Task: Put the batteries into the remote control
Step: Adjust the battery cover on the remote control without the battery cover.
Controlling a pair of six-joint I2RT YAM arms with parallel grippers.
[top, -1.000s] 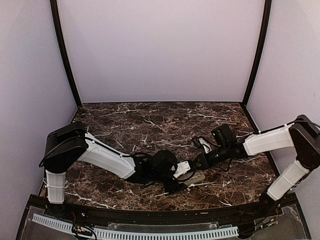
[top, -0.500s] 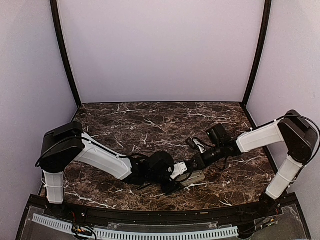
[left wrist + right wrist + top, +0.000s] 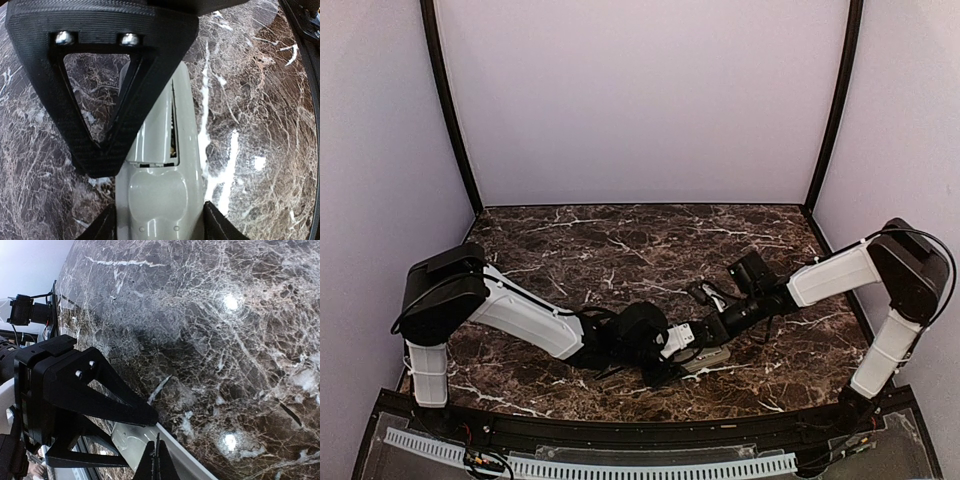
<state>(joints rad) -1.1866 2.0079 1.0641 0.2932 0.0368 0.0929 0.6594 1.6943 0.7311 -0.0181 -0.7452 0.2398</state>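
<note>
Remote control [image 3: 706, 358] sits low on the dark marble desk [image 3: 620, 250], long axis running left to right, back side up as far as I can tell from the left wrist view. My left hand [image 3: 161, 225] is at the remote's left end. Its two black fingertips [image 3: 107, 226] flank the remote's long sides and look to be right against them, but I can't tell whether they are actually clamped on or just alongside. The open battery bay [image 3: 172, 135] shows as a narrow slot along the remote's middle stretch with something brownish inside, too small to identify. My right hand [image 3: 156, 460] reaches in from the remote's right side, fingers pressed together into one thin line, closed, with nothing visible between them. In the right wrist view its tip sits just over the remote's pale edge. In the left wrist view that same closed hand shows as a black triangular frame covering the bay side of the remote. Both arms meet over the remote.
</note>
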